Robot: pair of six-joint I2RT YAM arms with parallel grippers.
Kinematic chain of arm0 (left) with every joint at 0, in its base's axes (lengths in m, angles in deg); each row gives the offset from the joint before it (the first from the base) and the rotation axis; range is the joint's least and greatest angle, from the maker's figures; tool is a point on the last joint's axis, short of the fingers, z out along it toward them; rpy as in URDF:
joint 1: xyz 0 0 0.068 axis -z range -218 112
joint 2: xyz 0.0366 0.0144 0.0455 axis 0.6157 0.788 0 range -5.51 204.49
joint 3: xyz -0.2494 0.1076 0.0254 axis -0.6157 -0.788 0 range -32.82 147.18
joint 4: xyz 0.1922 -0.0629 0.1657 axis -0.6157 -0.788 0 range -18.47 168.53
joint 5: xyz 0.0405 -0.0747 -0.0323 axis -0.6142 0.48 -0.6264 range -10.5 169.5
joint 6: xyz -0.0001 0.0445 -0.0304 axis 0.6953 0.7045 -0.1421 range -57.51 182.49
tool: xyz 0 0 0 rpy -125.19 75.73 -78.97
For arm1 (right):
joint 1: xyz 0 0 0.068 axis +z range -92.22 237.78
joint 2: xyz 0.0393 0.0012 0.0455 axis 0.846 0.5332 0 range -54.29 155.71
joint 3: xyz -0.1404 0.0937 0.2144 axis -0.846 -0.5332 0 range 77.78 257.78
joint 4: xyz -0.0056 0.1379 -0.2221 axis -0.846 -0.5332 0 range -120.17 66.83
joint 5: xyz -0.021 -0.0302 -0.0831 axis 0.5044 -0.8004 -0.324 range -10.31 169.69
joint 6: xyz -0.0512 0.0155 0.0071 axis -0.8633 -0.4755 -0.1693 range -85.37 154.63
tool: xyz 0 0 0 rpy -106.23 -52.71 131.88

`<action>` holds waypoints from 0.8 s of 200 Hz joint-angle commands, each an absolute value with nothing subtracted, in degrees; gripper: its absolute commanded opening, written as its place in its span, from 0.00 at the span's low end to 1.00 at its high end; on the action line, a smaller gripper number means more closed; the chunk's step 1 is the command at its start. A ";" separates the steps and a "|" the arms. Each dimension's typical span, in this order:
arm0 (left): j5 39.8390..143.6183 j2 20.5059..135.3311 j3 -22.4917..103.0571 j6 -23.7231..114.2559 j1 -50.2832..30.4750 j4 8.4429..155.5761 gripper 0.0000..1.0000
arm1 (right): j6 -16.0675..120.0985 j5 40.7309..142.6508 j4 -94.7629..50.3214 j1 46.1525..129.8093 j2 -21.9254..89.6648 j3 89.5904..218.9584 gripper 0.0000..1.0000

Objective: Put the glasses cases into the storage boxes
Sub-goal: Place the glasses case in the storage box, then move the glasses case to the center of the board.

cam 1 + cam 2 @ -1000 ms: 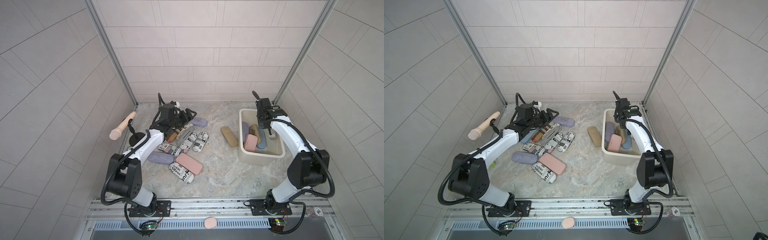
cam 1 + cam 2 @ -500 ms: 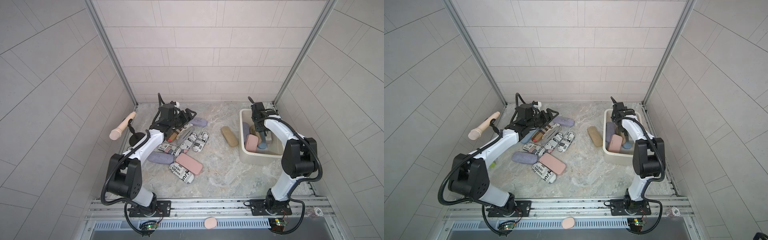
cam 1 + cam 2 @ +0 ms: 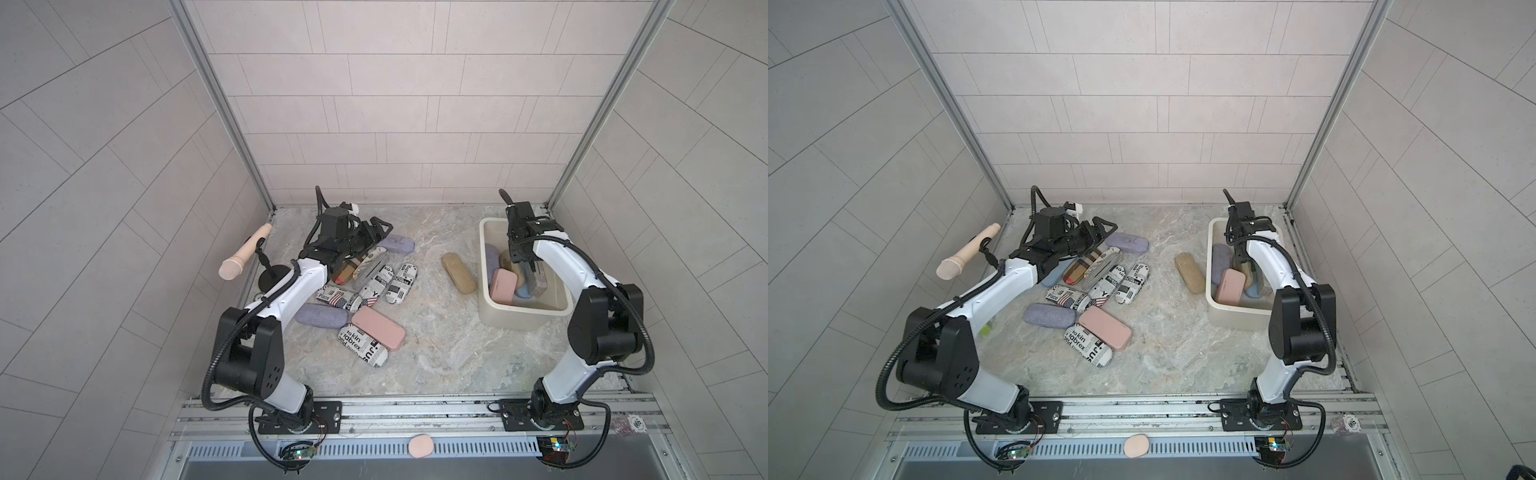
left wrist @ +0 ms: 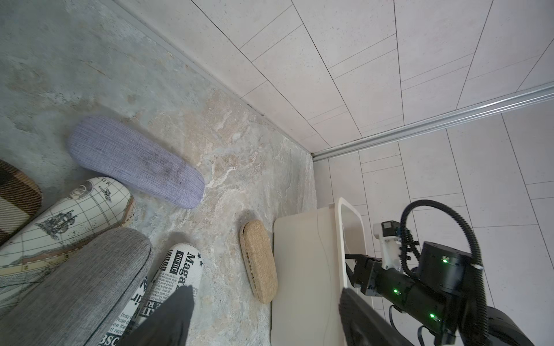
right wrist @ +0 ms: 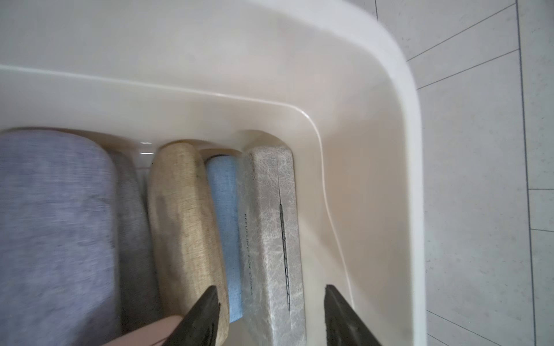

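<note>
Right gripper (image 5: 270, 289): jaws parted inside the tub (image 5: 374, 119), astride a grey case (image 5: 269, 224), not pinching it.
Left gripper (image 4: 265, 289): wide open, empty, above the pile of cases (image 3: 401, 284).

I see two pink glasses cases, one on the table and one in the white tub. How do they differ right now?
The pink case on the table is outside the tub; the pink case in the tub is already stowed. The pink case on the table lies flat among loose cases; the pink case in the tub sits tilted, propped on other cases. Both are the same soft pink, rounded-rectangle shape.
</note>
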State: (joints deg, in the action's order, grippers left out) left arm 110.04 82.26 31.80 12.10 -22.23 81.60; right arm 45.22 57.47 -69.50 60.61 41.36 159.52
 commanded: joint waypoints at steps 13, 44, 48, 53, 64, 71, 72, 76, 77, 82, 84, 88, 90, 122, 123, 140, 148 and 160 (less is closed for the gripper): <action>109.90 81.75 33.80 12.92 -22.70 81.51 0.84 | 48.31 64.20 -71.92 62.51 34.39 159.31 0.55; 109.26 81.34 33.93 13.42 -22.80 80.91 0.84 | 52.28 65.45 -74.85 69.73 28.86 160.37 0.55; 109.09 81.25 33.89 13.44 -22.88 80.76 0.84 | 52.68 65.61 -74.55 71.30 28.06 160.32 0.55; 108.90 81.30 33.89 13.53 -22.88 80.65 0.84 | 52.60 66.53 -73.67 72.99 26.86 160.04 0.55; 108.56 81.40 33.94 13.53 -23.05 80.31 0.84 | 54.13 68.03 -71.03 77.11 24.81 158.52 0.56; 108.27 81.41 33.84 13.53 -23.14 79.99 0.84 | 55.22 68.78 -68.93 79.65 23.96 157.41 0.57; 108.25 81.41 33.86 13.53 -23.15 79.96 0.84 | 55.30 68.83 -68.60 80.10 23.90 157.28 0.57; 108.16 81.46 33.88 13.53 -23.16 79.87 0.84 | 55.30 68.81 -67.41 81.57 23.67 156.53 0.58; 108.07 81.48 33.88 13.53 -23.20 79.86 0.84 | 55.29 68.71 -67.13 81.93 23.67 156.40 0.58; 108.00 81.42 33.81 13.53 -23.31 79.70 0.84 | 55.30 67.95 -65.90 83.53 23.62 155.62 0.60; 107.98 81.41 33.82 13.53 -23.26 79.59 0.84 | 55.29 67.55 -65.49 84.08 23.63 155.38 0.61; 107.85 81.48 33.84 13.53 -23.36 79.44 0.84 | 55.68 66.74 -65.01 85.13 23.81 155.10 0.63; 107.81 81.45 33.83 13.53 -23.38 79.41 0.84 | 55.98 66.39 -64.79 85.53 24.01 154.99 0.65; 106.64 80.80 33.55 13.53 -24.12 79.01 0.84 | 59.26 68.47 -66.33 88.52 30.90 157.74 0.71; 106.61 80.80 33.54 13.58 -24.16 79.03 0.84 | 59.25 68.59 -66.64 88.58 31.24 158.02 0.70; 106.48 80.80 33.57 13.55 -24.94 78.90 0.84 | 60.11 67.98 -69.36 90.59 36.06 161.40 0.62; 106.42 80.82 33.50 13.44 -25.39 78.86 0.84 | 60.29 66.36 -69.57 92.00 37.75 162.42 0.60; 106.23 80.72 33.37 13.20 -26.01 78.86 0.84 | 59.86 65.38 -70.12 93.46 40.35 164.41 0.57</action>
State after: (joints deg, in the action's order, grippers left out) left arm 107.25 82.23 31.80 13.04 -24.72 79.00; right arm 58.20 67.68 -66.92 90.31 36.90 160.81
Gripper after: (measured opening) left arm 0.836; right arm 0.594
